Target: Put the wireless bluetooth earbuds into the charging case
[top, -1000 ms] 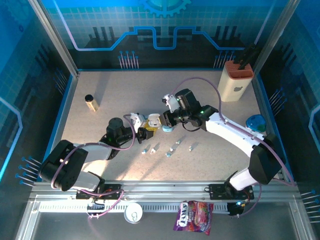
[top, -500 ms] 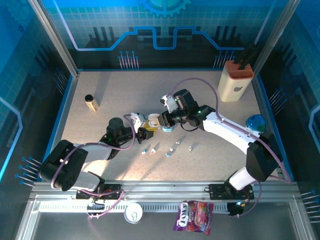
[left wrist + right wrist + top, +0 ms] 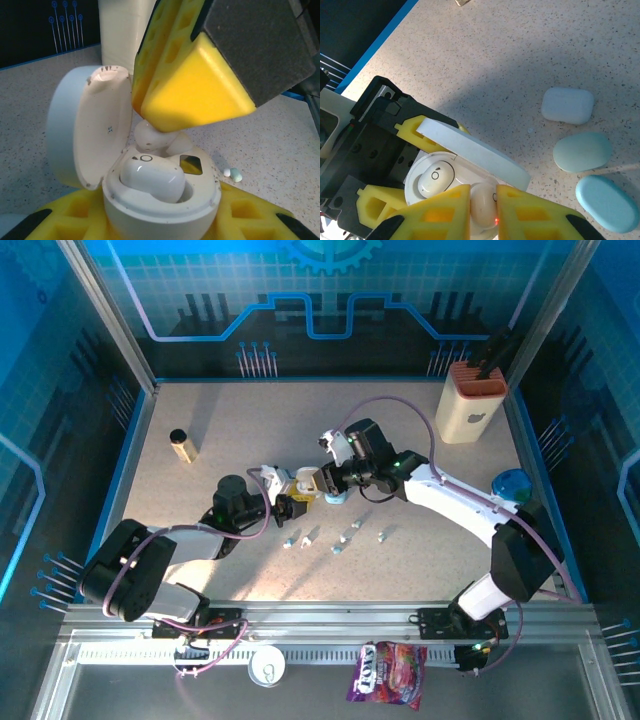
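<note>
Earbuds (image 3: 345, 536) lie loose on the table (image 3: 230, 430) just beside the open round charging case (image 3: 165, 215), which the left gripper (image 3: 292, 503) clamps at its base — a white earbud (image 3: 152, 179) sits seated inside, and the right gripper (image 3: 483, 207) pinches a second earbud (image 3: 482, 200) at the neighbouring socket.

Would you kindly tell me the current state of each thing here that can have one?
Charging case: lid open, gripped by left tool.
Seated earbud: in its slot.
Second earbud: pinched by right tool, at the empty slot.
Loose earbuds: lying outside the case.
Three other cases: closed.
</note>
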Robot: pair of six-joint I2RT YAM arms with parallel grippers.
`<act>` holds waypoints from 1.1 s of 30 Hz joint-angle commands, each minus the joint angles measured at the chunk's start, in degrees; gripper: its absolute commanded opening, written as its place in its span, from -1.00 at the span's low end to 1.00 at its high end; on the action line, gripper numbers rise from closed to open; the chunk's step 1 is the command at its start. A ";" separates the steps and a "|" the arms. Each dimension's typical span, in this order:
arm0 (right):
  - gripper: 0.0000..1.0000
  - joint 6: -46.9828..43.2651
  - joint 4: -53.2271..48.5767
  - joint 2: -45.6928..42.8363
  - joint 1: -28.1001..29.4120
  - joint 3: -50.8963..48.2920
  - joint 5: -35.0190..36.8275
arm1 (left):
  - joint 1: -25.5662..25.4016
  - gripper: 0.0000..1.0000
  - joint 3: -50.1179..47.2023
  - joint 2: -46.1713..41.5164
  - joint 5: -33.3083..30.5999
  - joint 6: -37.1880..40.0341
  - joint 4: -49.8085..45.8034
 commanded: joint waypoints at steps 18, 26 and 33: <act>-0.44 -0.73 -0.12 -1.02 1.45 -0.23 -0.55 | 0.37 -0.42 1.46 0.35 1.64 -2.11 4.27; -0.62 -0.30 -0.39 -0.22 1.45 -0.25 -0.67 | 0.33 -0.42 1.30 0.29 1.63 -2.75 5.93; -0.66 -0.60 0.28 -1.73 1.45 -0.85 0.21 | 0.38 -0.42 1.11 0.33 1.64 -3.47 6.83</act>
